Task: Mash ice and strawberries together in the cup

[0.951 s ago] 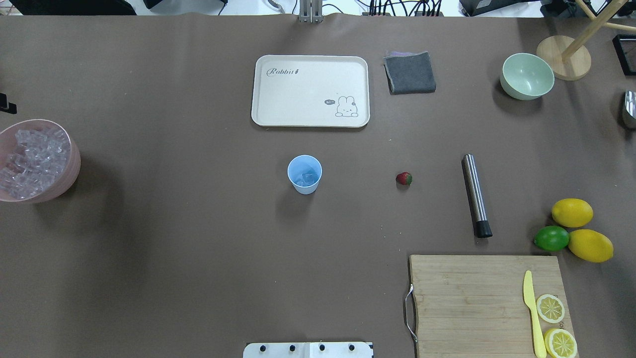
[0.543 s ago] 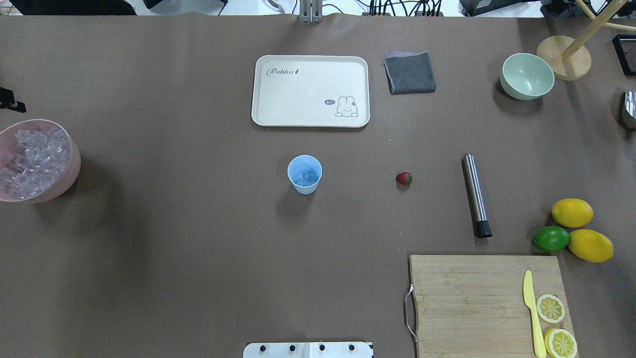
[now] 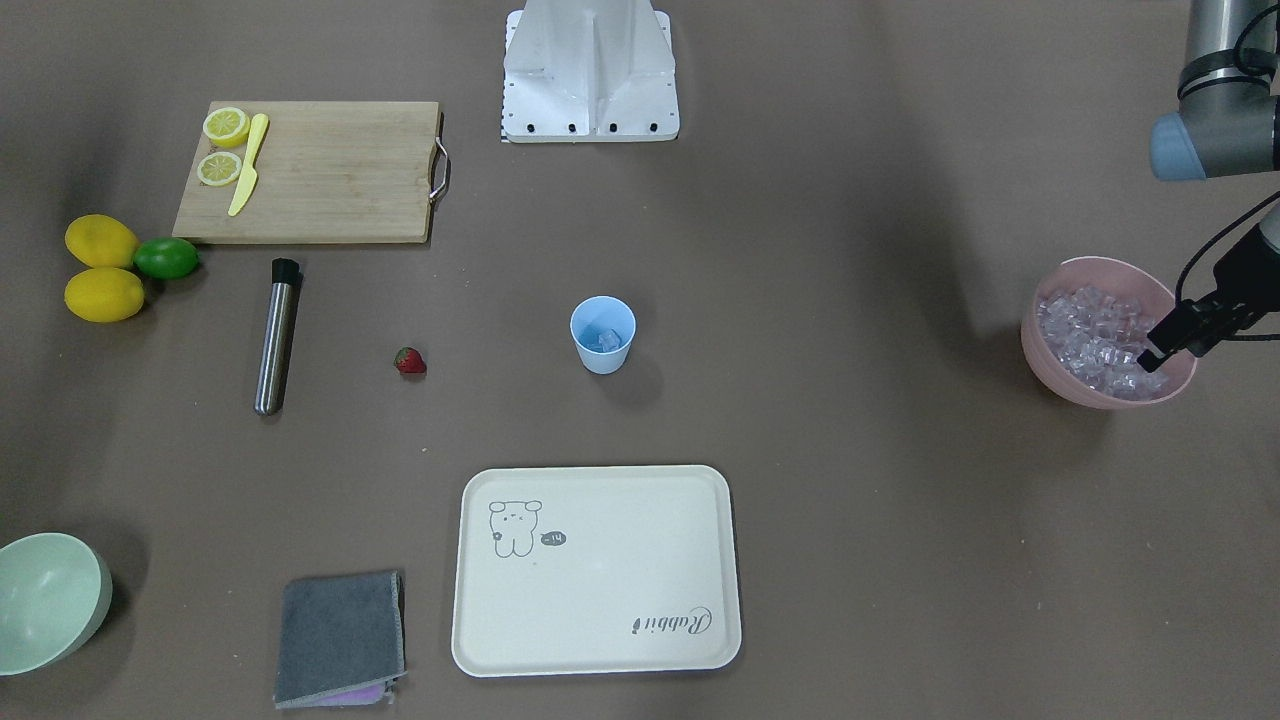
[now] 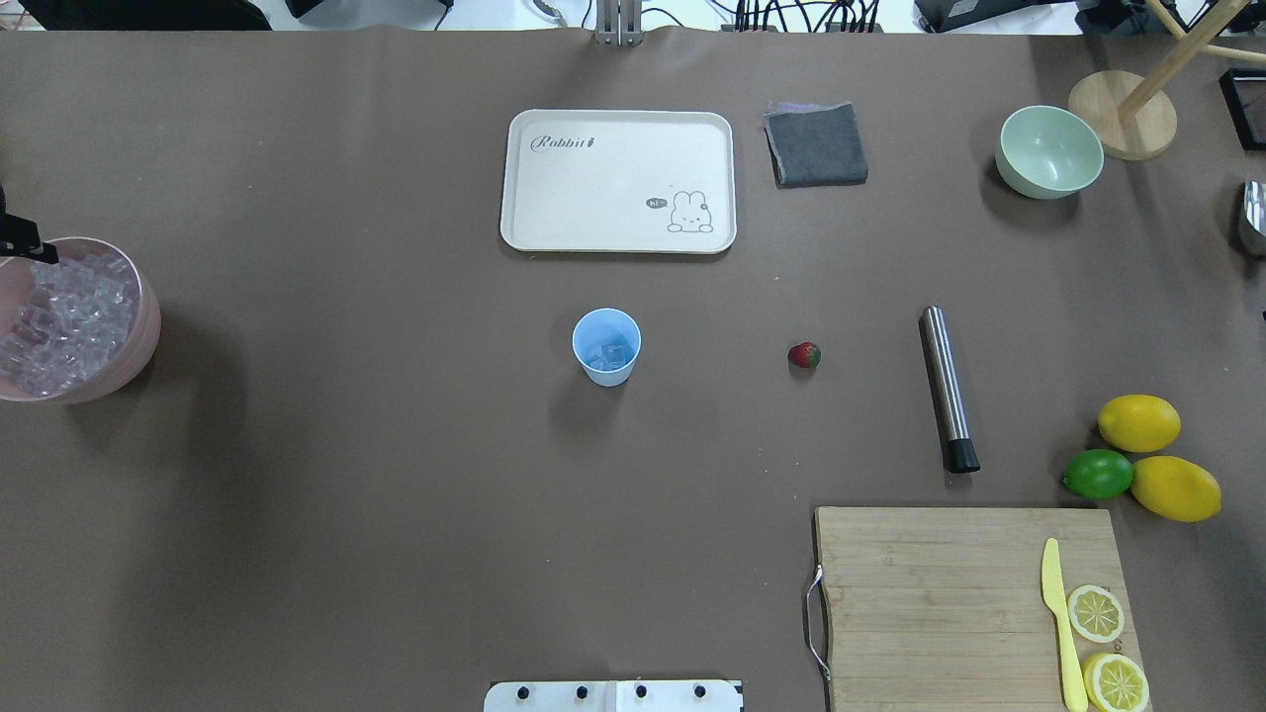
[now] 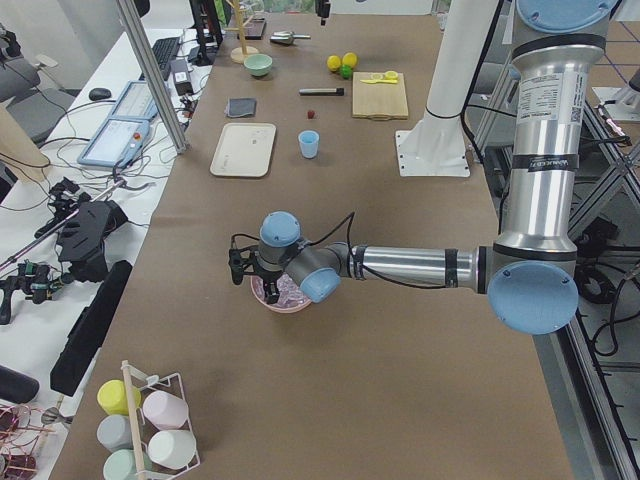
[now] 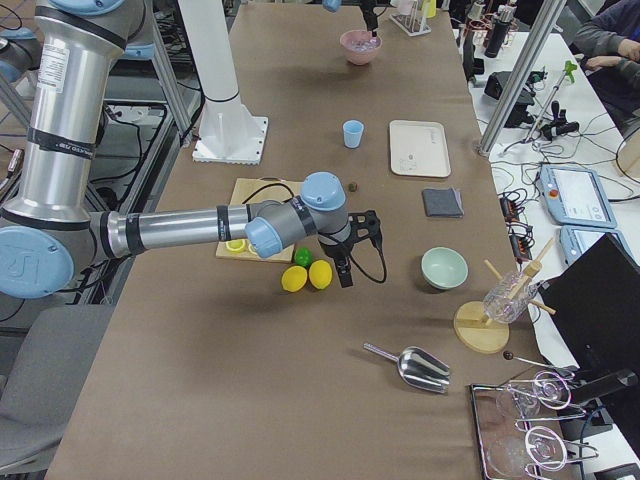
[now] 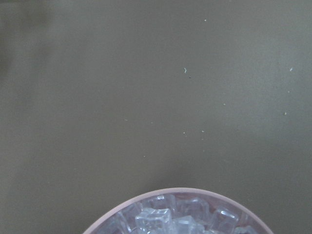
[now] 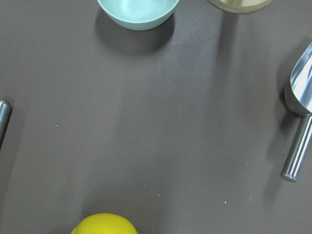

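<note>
The left fingers (image 3: 1168, 342) have slid from beyond the far rim of the pink bowl (image 3: 1034, 345) to a spot over it; everything else lies as it did. Their black tips hang above the heaped ice (image 3: 1090, 330) at the side of the bowl farthest from the robot. They are wide open, but I cannot tell whether they touch a cube. The left wrist view shows only the bowl's curved rim with glassy cubes behind it.

The right fingers (image 6: 345, 272) show only in the side view, pointing down over bare counter beside the two yellow lemons (image 3: 103, 294) and the green lime (image 3: 166, 257). They are wide open too.

The light-blue cup (image 3: 603, 362), smooth tapered plastic, stands upright in the middle of the brown counter (image 3: 850, 450), well apart from the pink bowl, with a few clear cubes in its bottom. The red strawberry (image 3: 410, 361) lies on the counter between the cup and a brushed-steel muddler (image 3: 276, 340) with a black end cap, touching neither.

A bamboo cutting board (image 3: 330, 170) near the robot's base carries two lemon halves (image 3: 226, 126) and a yellow plastic knife (image 3: 246, 165). On the far side sit a cream tray (image 3: 620, 540) printed with a rabbit, a folded grey cloth (image 3: 340, 635) and a pale green bowl (image 3: 45, 600). A shiny metal scoop (image 8: 300, 112) lies past that bowl.
</note>
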`<state>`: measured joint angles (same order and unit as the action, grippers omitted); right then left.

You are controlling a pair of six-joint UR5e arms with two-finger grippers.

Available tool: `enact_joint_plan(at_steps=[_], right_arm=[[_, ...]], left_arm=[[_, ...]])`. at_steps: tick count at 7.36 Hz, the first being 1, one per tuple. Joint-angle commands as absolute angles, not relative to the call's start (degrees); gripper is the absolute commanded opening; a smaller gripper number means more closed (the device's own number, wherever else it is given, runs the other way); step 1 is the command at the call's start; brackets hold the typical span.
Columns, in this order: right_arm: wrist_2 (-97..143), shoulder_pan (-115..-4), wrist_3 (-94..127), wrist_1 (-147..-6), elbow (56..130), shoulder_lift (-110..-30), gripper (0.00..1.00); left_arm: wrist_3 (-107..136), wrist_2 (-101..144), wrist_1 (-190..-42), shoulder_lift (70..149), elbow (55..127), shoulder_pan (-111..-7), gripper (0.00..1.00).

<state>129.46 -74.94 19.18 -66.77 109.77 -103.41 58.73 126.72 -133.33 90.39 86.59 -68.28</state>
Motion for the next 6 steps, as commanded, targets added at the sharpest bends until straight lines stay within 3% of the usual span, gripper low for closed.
enact_joint_plan(at_steps=[1,6], right_arm=[[129.4,-74.9,19.2,-66.8,109.4,-103.2,1.0],[129.2,-74.9,19.2,-66.8,109.3,-103.2,1.0]], left_arm=[[58.7,126.2,-133.6,90.2,86.4,-67.6,0.87],[58.6,126.2,-134.0,90.1,86.0,-67.6,0.84]])
